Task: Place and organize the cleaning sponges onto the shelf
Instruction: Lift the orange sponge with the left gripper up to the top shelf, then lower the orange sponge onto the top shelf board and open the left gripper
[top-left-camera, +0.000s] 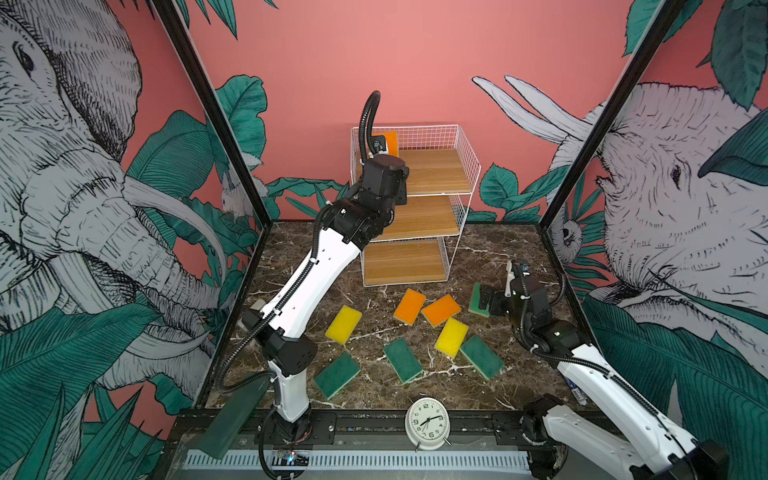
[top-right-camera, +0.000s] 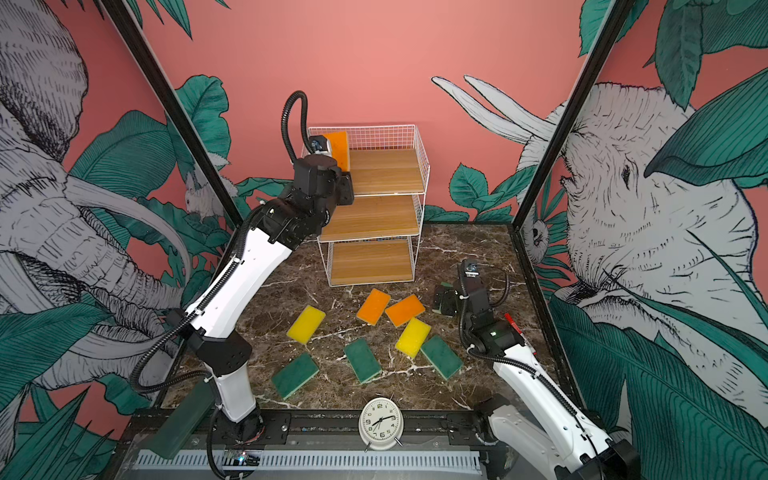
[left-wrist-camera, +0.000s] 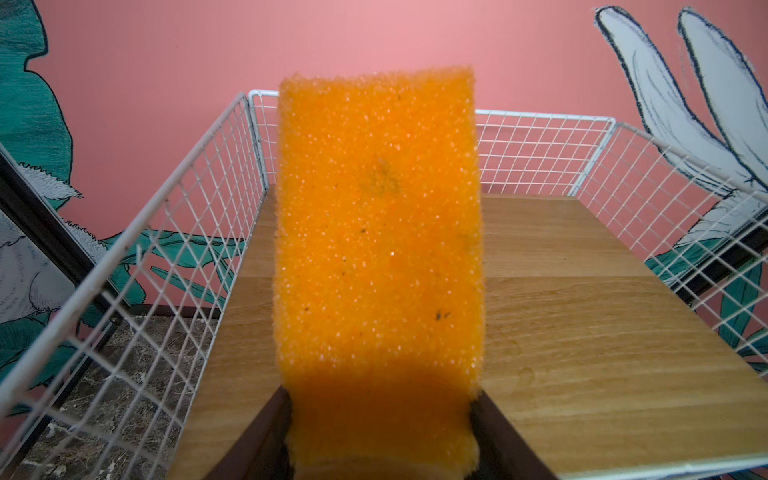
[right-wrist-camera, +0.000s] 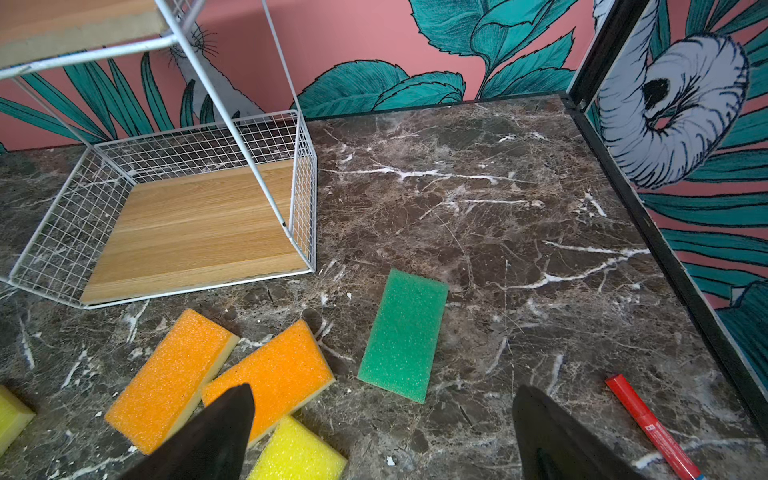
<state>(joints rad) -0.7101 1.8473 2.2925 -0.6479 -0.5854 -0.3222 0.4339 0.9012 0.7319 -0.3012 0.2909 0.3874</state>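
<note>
Left fingers are clamped on one short end of an orange sponge, a finger on each long edge. In the left wrist view the sponge sticks straight out from them over the top board of the shelf, close to the mesh side wall. Can't tell if its far end touches the board or the back mesh.

Right wrist view: right fingers are wide apart, low over the counter. A green sponge lies flat ahead of the tips, not touching. Two loose orange sponges and a yellow sponge lie near one finger. A red pen lies beyond the other finger.

Both top views: the left arm rises from the front-left base. Its forearm slants up and back, and its wrist is bent over the left end of the top tier. The held sponge stands upright at that tier's back-left corner. The right arm is folded low on the right, its wrist near counter height over the green sponge.

Shown only here: three front green sponges, a second yellow sponge and a clock at the front edge.
</note>
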